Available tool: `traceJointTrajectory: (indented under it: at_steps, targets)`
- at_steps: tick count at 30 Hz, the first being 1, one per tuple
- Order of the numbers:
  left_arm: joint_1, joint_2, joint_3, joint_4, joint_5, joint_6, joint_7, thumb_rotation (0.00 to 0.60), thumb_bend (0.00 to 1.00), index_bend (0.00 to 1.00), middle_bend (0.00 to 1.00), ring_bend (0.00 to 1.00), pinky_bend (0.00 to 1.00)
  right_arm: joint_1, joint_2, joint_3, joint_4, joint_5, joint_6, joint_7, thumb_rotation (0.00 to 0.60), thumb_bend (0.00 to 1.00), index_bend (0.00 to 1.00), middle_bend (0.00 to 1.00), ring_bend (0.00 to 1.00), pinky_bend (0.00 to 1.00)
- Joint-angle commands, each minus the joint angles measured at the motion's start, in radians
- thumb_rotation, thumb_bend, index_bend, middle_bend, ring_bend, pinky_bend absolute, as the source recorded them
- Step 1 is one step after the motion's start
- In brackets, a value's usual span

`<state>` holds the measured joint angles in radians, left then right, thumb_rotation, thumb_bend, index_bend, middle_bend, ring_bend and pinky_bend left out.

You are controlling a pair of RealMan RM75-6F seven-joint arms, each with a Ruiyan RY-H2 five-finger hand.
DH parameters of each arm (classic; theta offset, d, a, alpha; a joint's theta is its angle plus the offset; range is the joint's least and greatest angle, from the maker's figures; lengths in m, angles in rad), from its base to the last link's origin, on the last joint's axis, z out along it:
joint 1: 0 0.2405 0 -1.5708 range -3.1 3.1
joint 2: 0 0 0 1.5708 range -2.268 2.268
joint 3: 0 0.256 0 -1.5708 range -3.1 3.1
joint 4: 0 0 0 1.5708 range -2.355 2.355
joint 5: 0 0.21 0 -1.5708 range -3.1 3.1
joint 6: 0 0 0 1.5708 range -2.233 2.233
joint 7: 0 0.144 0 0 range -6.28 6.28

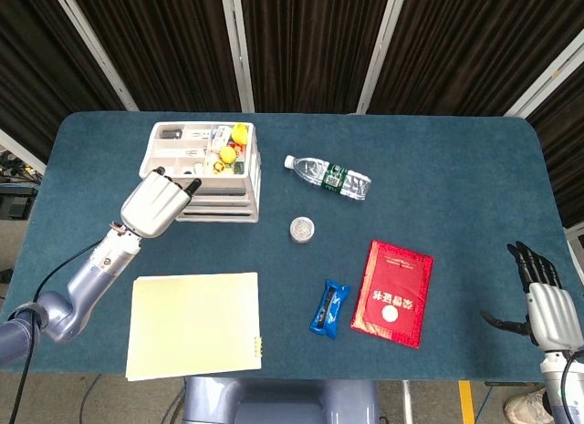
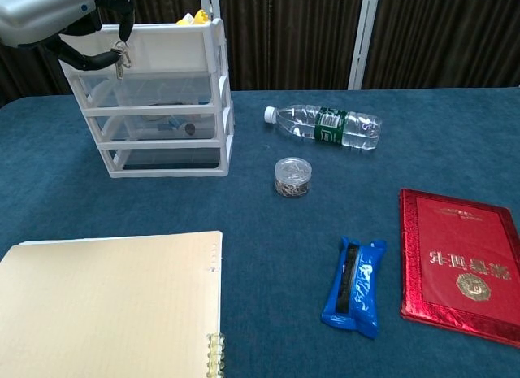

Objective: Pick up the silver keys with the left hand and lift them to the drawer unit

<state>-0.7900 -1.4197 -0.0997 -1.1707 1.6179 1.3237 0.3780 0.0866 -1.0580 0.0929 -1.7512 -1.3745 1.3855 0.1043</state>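
The table (image 1: 456, 150) is covered in dark blue cloth, and the biggest thing lying on it is a cream spiral notebook (image 2: 106, 305) at the near left edge, closed and flat. Off to the right lies a red booklet with a gold seal (image 2: 463, 264), and just beside it toward the middle a blue snack packet (image 2: 355, 285). The white drawer unit (image 2: 162, 110) stands at the back left, its open top tray full of small coloured bits, its clear drawers closed. To its right a clear water bottle with a green label (image 2: 325, 126) lies on its side, and nearer, between bottle and packet, sits a small round tin (image 2: 292, 176). The left hand (image 1: 155, 203) is raised at the front left corner of the drawer unit, level with its top tray, fingers (image 2: 89, 59) curled in and pinching the silver keys (image 2: 119, 63), which dangle off the table against the unit's top front face. Nothing lies between the hand and the tray. The right hand (image 1: 547, 305) hangs at the far right edge of the table, well apart from everything, fingers spread and holding nothing.
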Motion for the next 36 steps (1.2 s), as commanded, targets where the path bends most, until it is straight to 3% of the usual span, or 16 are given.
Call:
traceJointTrajectory:
  at_steps: [1, 36]
  targets:
    - [0.001, -0.005, 0.005, 0.017, 0.009, 0.001, -0.01, 0.6, 0.36, 0.55, 1.0, 0.99, 0.86, 0.0, 0.0, 0.0, 0.0, 0.001, -0.001, 0.0, 0.6, 0.0, 0.0, 0.0, 0.0, 0.0]
    - [0.012, -0.08, 0.001, 0.117, 0.029, -0.009, -0.009, 0.6, 0.36, 0.55, 1.0, 0.99, 0.86, 0.0, 0.0, 0.001, 0.0, -0.001, 0.002, -0.001, 0.6, 0.0, 0.0, 0.0, 0.0, 0.0]
